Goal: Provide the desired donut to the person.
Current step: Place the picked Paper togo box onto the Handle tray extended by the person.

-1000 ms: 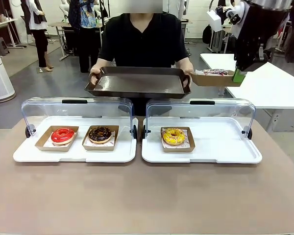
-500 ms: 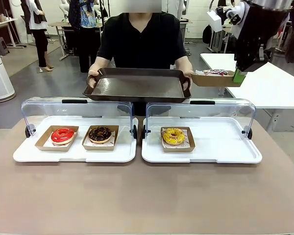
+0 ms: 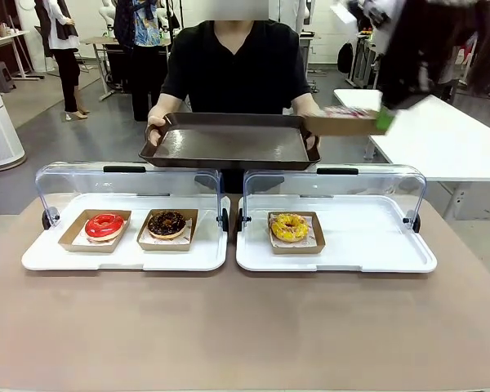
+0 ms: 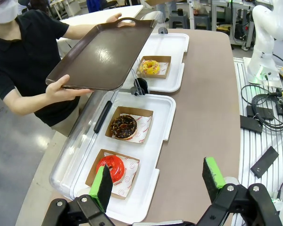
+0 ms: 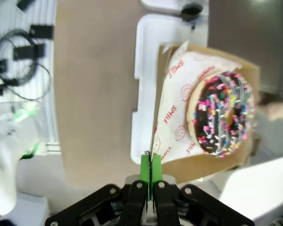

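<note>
Four donuts! Red (image 3: 104, 225), chocolate (image 3: 167, 223), yellow (image 3: 290, 227) sit in two cases (image 3: 122, 260) at the tabletop's (image 3: 245, 327) far edge; right tool (image 5: 151, 165) clamps the sprinkled donut's (image 5: 224, 113) box (image 3: 339, 125), level, pointing lengthwise at the person's (image 3: 237, 65) tray (image 3: 233, 143). Left tool (image 4: 158, 178) gapes.

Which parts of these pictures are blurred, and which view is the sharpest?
Front view: the robot's right hand and the carton tray it pinches are smeared by motion blur; the yellow donut is sharp. Right wrist view: the sprinkled donut looks slightly soft. Left wrist view: sharp, the brown tray shows a dull sheen.
</note>
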